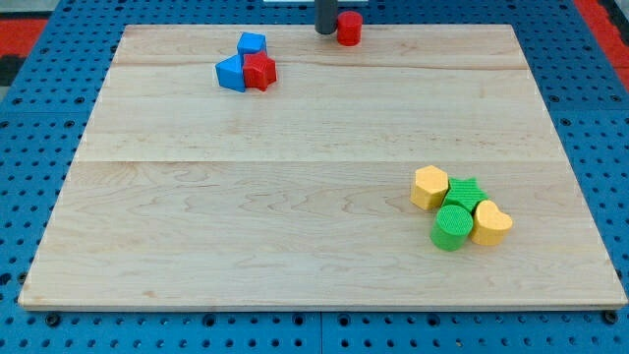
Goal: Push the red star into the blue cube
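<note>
So my tip (pixel 324 31) sits at the view's top edge of the wooden board (pixel 295 197), just beside a red cylinder (pixel 349 28), nowhere near the job yet. No fingers on this rig, just the bare rod, so nothing to open or close. The red star (pixel 259 71) already looks pressed against a blue block (pixel 232 73), with the blue cube (pixel 252 44) just above the star, maybe touching. I'd guess the next move is swinging round below the star and nudging upward. The board is pale wood on blue pegboard (pixel 39 118).
</note>
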`<state>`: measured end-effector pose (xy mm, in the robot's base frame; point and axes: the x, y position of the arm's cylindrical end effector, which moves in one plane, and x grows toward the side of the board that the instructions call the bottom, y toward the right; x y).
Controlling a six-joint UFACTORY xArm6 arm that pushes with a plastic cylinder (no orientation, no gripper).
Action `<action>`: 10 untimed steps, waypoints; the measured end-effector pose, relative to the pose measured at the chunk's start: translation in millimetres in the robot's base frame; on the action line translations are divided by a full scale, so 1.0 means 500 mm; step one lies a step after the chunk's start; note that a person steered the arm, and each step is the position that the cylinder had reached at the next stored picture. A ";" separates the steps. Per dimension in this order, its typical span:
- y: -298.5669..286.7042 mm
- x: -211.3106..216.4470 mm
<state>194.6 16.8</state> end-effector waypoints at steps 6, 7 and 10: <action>-0.241 0.243; -0.343 0.232; -0.481 0.218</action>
<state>303.6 -223.8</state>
